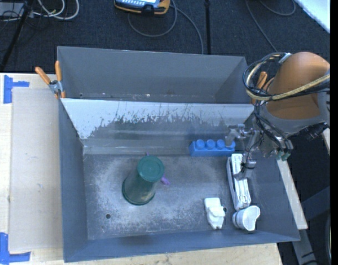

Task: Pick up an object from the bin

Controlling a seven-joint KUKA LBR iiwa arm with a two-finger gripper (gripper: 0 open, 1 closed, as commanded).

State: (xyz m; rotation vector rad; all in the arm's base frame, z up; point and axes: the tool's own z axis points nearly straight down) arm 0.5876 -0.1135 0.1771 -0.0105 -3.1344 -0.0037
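A green cup point(142, 180) sits in the middle. A blue block point(212, 146) (bumps on top) is farther back. A small white piece point(214, 212) lies in front.

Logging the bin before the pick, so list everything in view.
Bin: one, grey metal, mid-view.
Cup: one, dark green, floor left of centre.
Purple bit: one, small, at the cup's right.
Studded brick: one, blue, by back wall, right.
Long piece: one, white, right side.
Small piece: one, white, front right, left of the long piece.
Gripper: one, metal, above the long piece's far end.
Arm cover: one, orange, upper right.
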